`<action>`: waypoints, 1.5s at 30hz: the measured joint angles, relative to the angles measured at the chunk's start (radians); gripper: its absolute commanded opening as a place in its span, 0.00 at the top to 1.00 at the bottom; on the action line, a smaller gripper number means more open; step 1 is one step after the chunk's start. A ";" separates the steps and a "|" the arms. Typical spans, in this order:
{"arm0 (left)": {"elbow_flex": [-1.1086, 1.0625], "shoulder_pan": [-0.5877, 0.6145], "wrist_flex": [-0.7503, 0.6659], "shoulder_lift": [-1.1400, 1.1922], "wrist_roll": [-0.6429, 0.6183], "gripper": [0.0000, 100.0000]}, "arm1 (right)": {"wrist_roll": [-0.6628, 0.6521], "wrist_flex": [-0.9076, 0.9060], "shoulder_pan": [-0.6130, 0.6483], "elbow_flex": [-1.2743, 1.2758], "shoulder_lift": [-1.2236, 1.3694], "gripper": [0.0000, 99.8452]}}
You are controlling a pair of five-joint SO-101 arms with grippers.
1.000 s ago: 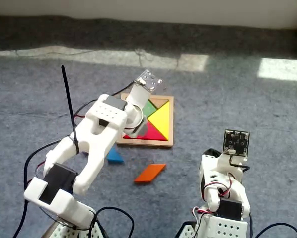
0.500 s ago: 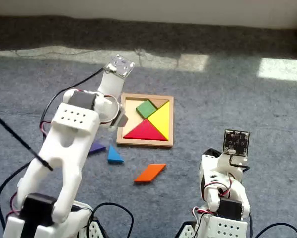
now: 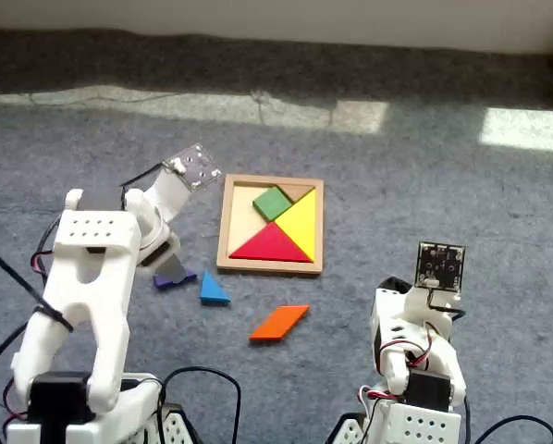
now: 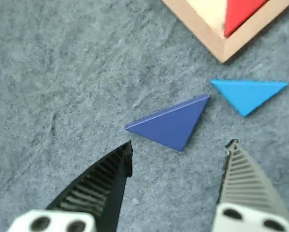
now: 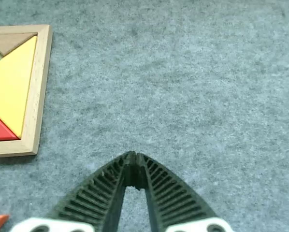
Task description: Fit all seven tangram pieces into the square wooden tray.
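While pincer point(image 4: 180, 143) gapes, navy triangle point(image 4: 171, 126) apex faces it.

Indoor room, home or office unclear, grey carpet-like surface point(image 3: 443, 185), bright patches of sunlight point(image 3: 524, 129) across it, pale wall point(image 3: 350, 18) running along the far edge

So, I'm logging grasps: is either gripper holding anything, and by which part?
Nothing is held: left gripper open by the dark blue triangle, right gripper shut and empty.
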State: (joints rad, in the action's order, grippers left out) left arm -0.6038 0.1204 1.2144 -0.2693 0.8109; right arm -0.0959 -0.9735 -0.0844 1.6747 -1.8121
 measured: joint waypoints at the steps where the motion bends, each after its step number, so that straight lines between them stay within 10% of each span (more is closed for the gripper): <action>1: 0.000 0.002 0.000 0.017 0.041 0.70 | 0.000 0.000 0.000 0.000 0.000 0.99; 6: -0.003 -0.023 0.000 0.029 0.049 0.70 | 0.000 0.000 0.000 0.000 0.000 0.99; 22: -0.092 -0.700 -0.058 -0.046 -0.640 0.70 | 0.000 0.000 0.000 0.000 0.000 0.99; 45: 0.126 -0.741 -0.103 0.387 -0.750 0.99 | 0.000 0.000 0.000 0.000 0.000 0.99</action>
State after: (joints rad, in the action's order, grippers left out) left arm -0.4780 -0.6206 1.1116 0.1174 0.0606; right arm -0.0959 -0.9735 -0.0844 1.6747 -1.8121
